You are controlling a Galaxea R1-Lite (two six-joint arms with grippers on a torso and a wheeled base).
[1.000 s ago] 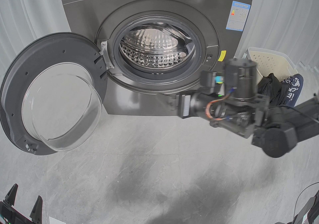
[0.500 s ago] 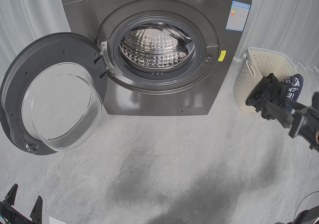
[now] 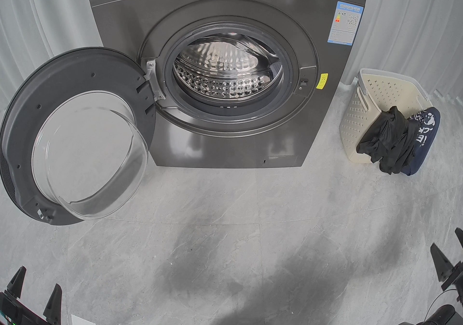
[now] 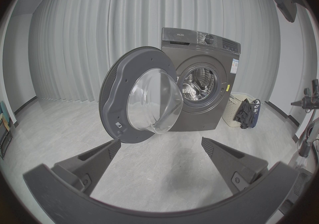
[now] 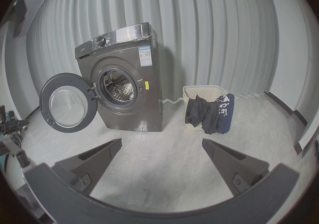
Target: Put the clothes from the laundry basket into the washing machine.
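Note:
A grey front-loading washing machine [image 3: 226,51] stands ahead with its round door [image 3: 77,135] swung wide to the left and its steel drum [image 3: 226,70] showing no clothes. To its right sits a cream laundry basket [image 3: 381,89] with a black garment [image 3: 390,138] and a dark blue printed one [image 3: 422,135] draped over its front rim. My left gripper [image 3: 34,290] is open and low at the bottom left corner. My right gripper [image 3: 451,256] is open and low at the bottom right, well short of the basket [image 5: 204,93]. Both hold nothing.
Pale grey tiled floor [image 3: 251,229] stretches between me and the machine. Pleated grey curtain [image 3: 38,3] lines the wall behind. The open door [image 4: 139,95] juts out over the floor on the left side.
My right arm, stretched across the front of the machine a second ago, has drawn back to the right and down to the bottom right corner. The left gripper has stayed put.

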